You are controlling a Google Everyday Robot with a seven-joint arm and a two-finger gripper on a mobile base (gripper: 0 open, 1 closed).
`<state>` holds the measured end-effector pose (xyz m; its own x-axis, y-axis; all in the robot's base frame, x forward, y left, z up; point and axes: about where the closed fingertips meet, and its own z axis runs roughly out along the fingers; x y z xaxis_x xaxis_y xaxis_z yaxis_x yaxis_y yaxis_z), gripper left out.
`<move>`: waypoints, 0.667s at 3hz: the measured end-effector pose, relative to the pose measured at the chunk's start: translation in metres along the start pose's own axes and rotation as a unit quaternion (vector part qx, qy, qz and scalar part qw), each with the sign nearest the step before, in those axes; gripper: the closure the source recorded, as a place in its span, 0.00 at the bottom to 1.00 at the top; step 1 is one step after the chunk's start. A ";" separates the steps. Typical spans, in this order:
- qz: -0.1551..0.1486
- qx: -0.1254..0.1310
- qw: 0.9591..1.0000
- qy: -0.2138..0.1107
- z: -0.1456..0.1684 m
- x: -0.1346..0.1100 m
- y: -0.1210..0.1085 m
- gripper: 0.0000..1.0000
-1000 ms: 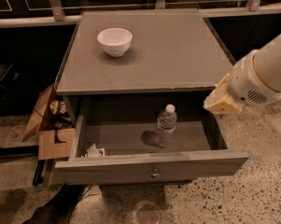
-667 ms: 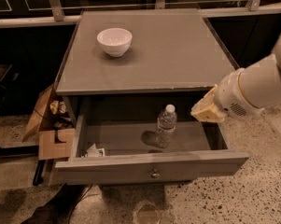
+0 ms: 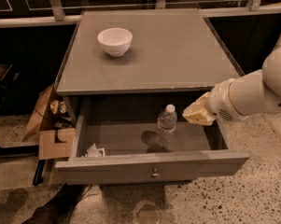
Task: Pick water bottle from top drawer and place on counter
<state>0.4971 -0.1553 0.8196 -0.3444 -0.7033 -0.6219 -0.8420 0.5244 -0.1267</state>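
so the top drawer (image 3: 149, 164) is pulled open toward me, which is why its inside can be reached from above. a crumpled wrapper thing (image 3: 94, 150) sits in its front left corner. the water bottle (image 3: 166, 125) stands upright mid-drawer, cap up, with nothing touching it. the gripper (image 3: 199, 112) hangs just beside it on the right, near cap height, close but apart. looks lined up for a side grab imo. can't tell if it's spread or closed. further back, the tabletop (image 3: 177, 55) carries a white bowl (image 3: 115, 41), leaving room for the bottle.
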 end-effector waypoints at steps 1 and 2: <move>0.000 0.005 1.000 0.008 0.002 0.006 0.000 1.00; 0.021 0.018 0.999 0.022 0.017 0.033 -0.002 0.82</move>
<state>0.4944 -0.1712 0.7865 -0.3986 -0.7003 -0.5922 -0.8110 0.5707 -0.1290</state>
